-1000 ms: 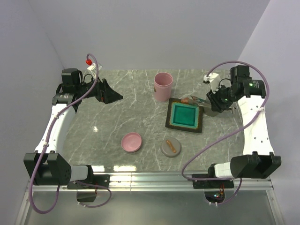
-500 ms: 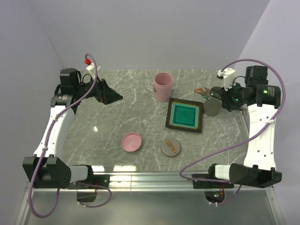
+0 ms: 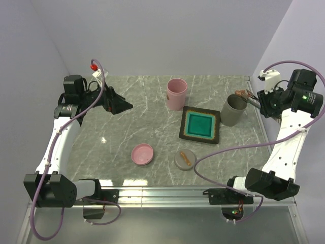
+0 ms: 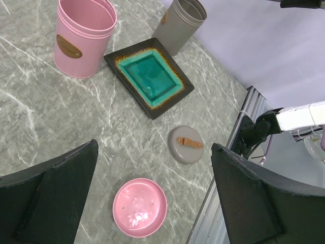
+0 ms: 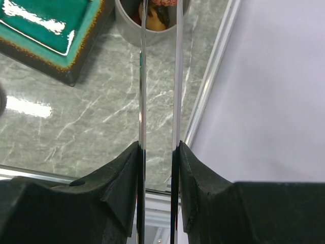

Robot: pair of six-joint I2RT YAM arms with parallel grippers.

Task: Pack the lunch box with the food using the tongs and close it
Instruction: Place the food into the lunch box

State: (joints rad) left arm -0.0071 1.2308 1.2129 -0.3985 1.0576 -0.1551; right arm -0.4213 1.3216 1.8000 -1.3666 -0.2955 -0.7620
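Note:
My right gripper (image 3: 261,100) (image 5: 159,146) is shut on the thin silver tongs (image 3: 250,96) (image 5: 177,76), with one arm against each finger. The tong tips hang over the open grey round lunch box (image 3: 234,110) (image 5: 127,23) and pinch a small reddish food piece (image 3: 239,93). More food (image 5: 154,18), yellowish and red, lies inside that box. My left gripper (image 3: 121,105) (image 4: 154,146) hovers open and empty at the table's back left, high above the surface.
A black square tray with teal inside (image 3: 200,124) (image 4: 150,76) lies left of the grey box. A pink round container (image 3: 176,93) (image 4: 84,35) stands behind it. A grey lid with a brown handle (image 3: 185,160) (image 4: 185,145) and a pink lid (image 3: 142,153) (image 4: 139,207) lie near the front.
The right arm has swung right and back, drawing the tongs from over the tray's corner to above the grey box. The left arm has stayed still.

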